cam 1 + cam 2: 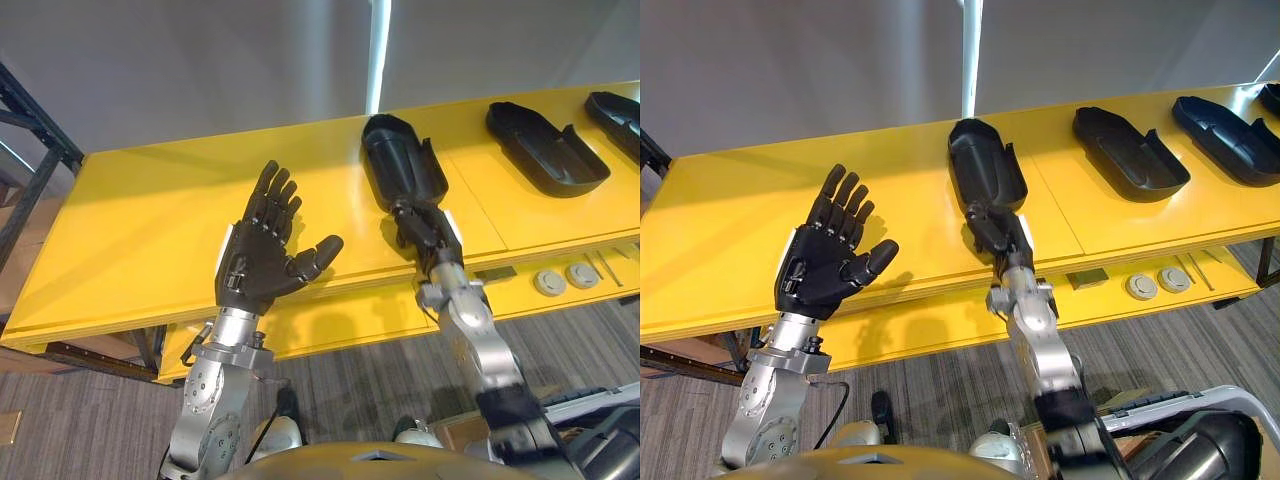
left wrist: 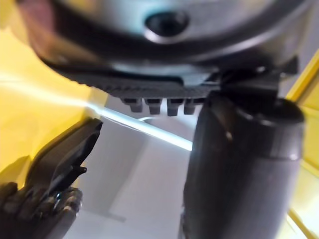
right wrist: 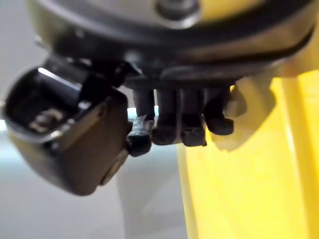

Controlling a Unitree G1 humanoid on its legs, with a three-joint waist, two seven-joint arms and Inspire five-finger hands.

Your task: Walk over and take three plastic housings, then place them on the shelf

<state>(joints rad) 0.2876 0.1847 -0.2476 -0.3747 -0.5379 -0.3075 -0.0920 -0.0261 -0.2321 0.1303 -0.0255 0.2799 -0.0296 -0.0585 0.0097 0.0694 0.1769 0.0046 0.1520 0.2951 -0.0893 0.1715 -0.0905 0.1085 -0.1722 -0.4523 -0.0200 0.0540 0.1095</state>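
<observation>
One plastic housing (image 1: 400, 160), gripped by right robot hand (image 1: 428, 235); yellow table (image 1: 140, 220) beneath

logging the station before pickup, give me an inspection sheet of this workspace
surface: long yellow table with a lower yellow ledge along its front
job's things: black plastic housing held at its near end; second housing and third housing lie to its right
clutter: two round pale discs and a small dark block on the ledge
hands: right hand shut on the housing; left hand open, raised over the table's front
cables: a thin black one beside the left arm
surroundings: dark metal rack at left, grey wall, grey carpet
</observation>
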